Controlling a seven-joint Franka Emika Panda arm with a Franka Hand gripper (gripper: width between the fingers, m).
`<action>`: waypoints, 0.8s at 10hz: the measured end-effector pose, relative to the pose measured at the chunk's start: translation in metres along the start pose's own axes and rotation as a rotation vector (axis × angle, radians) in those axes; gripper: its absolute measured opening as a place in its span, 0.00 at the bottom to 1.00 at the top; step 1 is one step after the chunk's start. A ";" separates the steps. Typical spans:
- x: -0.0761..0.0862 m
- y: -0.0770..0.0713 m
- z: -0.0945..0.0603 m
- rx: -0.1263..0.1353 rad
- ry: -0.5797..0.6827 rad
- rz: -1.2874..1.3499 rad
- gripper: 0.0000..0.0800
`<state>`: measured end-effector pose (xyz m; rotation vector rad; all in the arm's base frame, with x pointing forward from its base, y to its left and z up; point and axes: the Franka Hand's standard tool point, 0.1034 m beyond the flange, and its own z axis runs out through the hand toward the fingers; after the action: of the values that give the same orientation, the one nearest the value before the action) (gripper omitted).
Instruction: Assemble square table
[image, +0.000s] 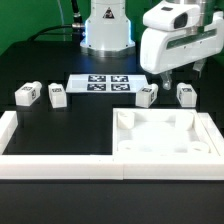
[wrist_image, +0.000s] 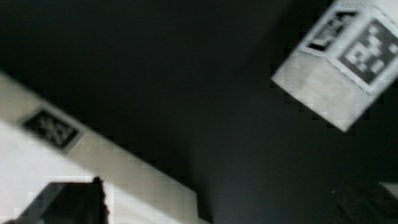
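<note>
Found gripper (image: 178, 76) wide open, empty — blocky white tagged legs (image: 148, 96) just beneath, either side; smooth rimmed square top (image: 160, 140) nearby.

In the wrist view, the tagged legs (wrist_image: 349, 58) near the gripper (wrist_image: 226, 202) are blurred and cut off by the picture's edge.

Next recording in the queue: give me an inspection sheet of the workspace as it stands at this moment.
surface: black table.
job's things: white square top at the exterior view's front right; four legs lying loose, two on either side of the marker board; none fitted.
clutter: white border rails along the left and front.
grippers: gripper open, holding nothing, above the right-hand legs.
cables: possibly one dark cable beside the arm's base; indistinct.
surroundings: green backdrop.
</note>
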<state>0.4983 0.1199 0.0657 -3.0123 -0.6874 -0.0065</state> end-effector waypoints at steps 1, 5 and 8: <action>0.000 0.000 0.000 0.001 0.001 0.033 0.81; 0.001 -0.003 0.000 0.015 0.001 0.266 0.81; 0.001 -0.009 0.003 0.040 -0.008 0.586 0.81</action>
<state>0.4958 0.1284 0.0636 -3.0461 0.2097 0.0414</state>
